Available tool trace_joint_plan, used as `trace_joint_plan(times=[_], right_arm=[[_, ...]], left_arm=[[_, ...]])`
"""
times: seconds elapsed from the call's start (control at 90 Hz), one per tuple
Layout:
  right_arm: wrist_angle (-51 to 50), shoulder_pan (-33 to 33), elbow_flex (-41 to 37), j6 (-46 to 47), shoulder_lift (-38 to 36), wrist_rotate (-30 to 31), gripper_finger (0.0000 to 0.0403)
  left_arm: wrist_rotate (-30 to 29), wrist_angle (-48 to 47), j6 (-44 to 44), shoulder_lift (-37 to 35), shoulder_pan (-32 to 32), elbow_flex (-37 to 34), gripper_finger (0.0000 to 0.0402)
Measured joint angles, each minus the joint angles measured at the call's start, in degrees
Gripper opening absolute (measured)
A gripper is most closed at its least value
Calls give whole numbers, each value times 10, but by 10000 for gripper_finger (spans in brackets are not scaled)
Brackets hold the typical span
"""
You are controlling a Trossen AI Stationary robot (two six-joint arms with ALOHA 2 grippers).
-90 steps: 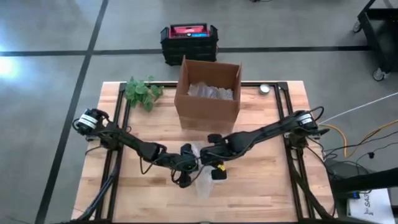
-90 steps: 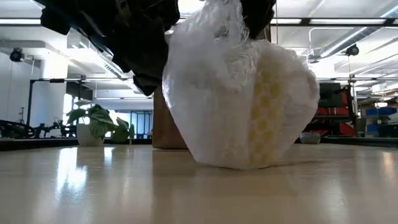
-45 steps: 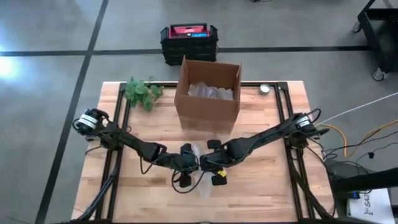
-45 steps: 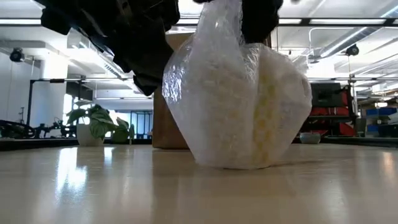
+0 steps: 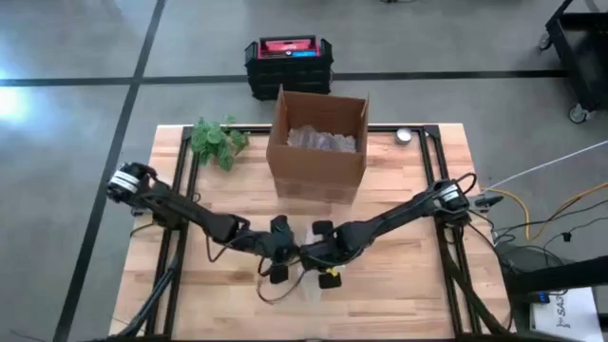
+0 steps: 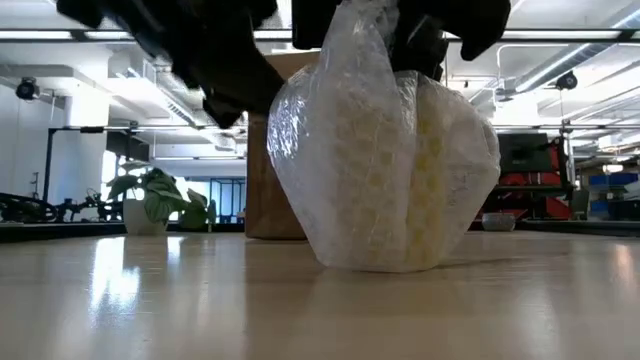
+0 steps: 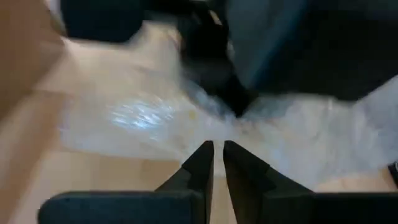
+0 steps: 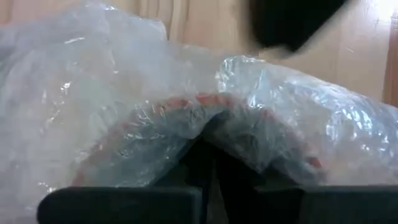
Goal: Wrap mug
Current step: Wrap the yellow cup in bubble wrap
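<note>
Both arms have slid slightly left; right claw [image 5: 328, 265] pinches slippery bubble wrap [image 6: 385, 150], left claw [image 7: 217, 155] clenched beside; mug [image 6: 432, 175] looks fragile.

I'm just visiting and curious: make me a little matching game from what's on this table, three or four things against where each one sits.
Things:
1. box
2. plant
3. wrapped mug
4. round object

Places:
A. between the two grippers, at the front of the table
B. back middle of the table
C. back left of the table
D. back right, beside the box

Pairs: 1-B, 2-C, 3-A, 4-D
</note>
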Motion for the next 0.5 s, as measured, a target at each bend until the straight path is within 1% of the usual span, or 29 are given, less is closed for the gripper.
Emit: trace_joint_plan(times=[0.122, 0.167, 0.211, 0.344, 0.4, 0.5], right_arm=[[13, 0, -3, -3, -11, -4, 13], [18, 0, -3, -5, -12, -4, 13], [22, 0, -3, -5, -13, -4, 13], [23, 0, -3, -7, -13, -4, 14], [23, 0, -3, -8, -14, -4, 14], [23, 0, -3, -10, -14, -2, 14]], left_arm=[[-111, -20, -2, -2, 4, -20, 24], [-125, -7, -2, 6, 13, -27, 24], [-108, 27, -3, 14, 22, -31, 24], [5, 147, 19, 38, 34, -35, 22], [22, 175, 32, 45, 31, -33, 22], [44, 180, 39, 59, 31, -23, 22]])
